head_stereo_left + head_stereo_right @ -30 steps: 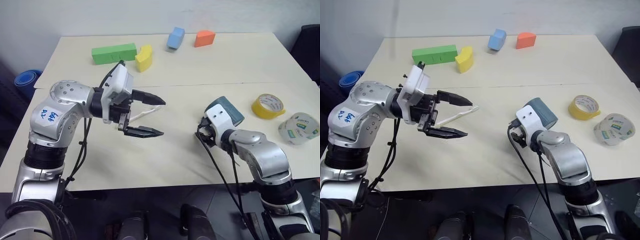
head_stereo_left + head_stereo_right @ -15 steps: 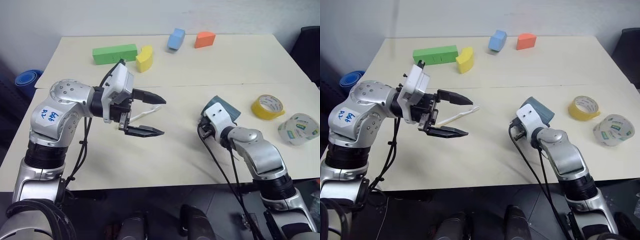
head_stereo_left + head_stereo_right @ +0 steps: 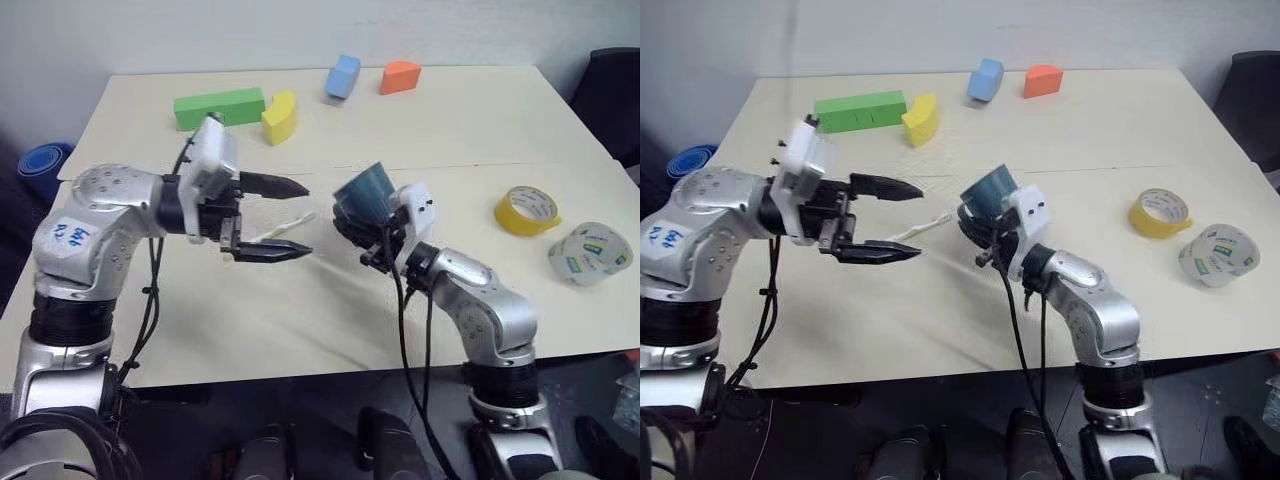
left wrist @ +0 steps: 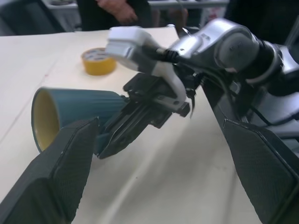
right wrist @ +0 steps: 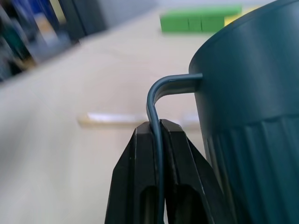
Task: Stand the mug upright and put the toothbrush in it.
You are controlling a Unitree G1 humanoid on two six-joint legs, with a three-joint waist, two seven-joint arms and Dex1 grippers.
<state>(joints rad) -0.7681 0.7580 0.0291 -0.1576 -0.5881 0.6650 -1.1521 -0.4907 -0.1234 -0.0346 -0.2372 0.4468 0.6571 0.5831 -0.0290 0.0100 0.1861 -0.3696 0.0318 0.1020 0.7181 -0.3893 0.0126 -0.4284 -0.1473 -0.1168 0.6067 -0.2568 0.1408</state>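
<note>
The right end effector [image 5: 156,140] pinches the mug [image 3: 365,190] by its handle, holding it tilted above the bench [image 3: 480,130]. The left end effector [image 3: 290,220], fingers spread, points level toward the mug over the toothbrush [image 3: 280,232] lying on the bench.

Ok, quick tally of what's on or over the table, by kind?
Foam blocks: 4 (green, yellow, blue, orange)
Tape rolls: 2 (yellow, clear)
Mug: 1
Toothbrush: 1
Total: 8

Robot test lab: bare table [image 3: 470,120] with foam blocks [image 3: 219,106] and tape rolls [image 3: 527,211].
</note>
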